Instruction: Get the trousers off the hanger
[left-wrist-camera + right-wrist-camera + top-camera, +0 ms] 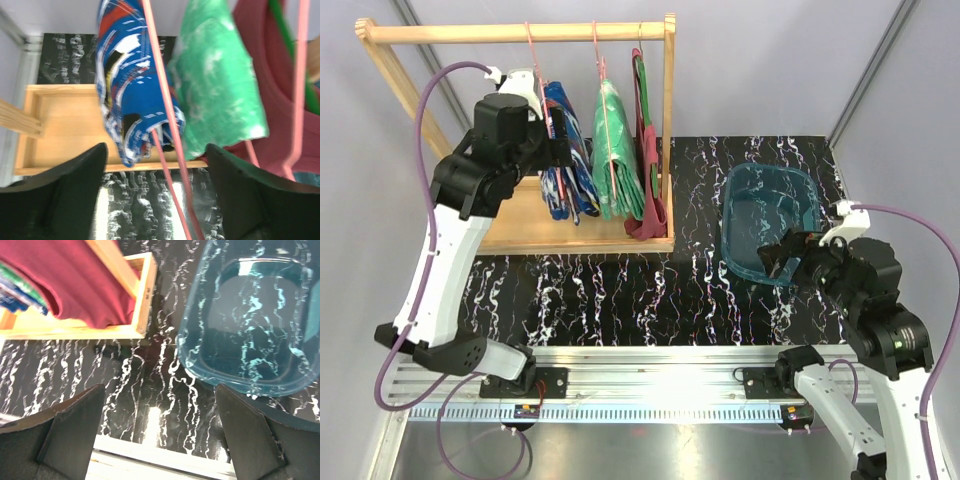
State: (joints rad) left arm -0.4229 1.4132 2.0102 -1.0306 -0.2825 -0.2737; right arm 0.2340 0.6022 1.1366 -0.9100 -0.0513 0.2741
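The blue trousers [567, 150] with red and white splashes hang folded over a pink hanger [531, 55] on the wooden rack's rail [470, 33]. The green trousers [613, 150] hang just right of them. My left gripper [552, 140] is raised against the left side of the blue trousers. In the left wrist view it [156, 192] is open, and the pink hanger's wires [167, 115] run between its jaws without touching them. The blue trousers [125, 85] and green trousers [220, 85] hang just beyond. My right gripper [782, 252] is open and empty [157, 435] over the table beside the tub.
A dark red garment [645, 195] hangs at the rack's right end, also in both wrist views [272, 105] [75, 275]. The rack's wooden base tray [515, 220] lies under the clothes. A clear blue tub [770, 215] [255, 315] sits at the right on the black marbled table [620, 300].
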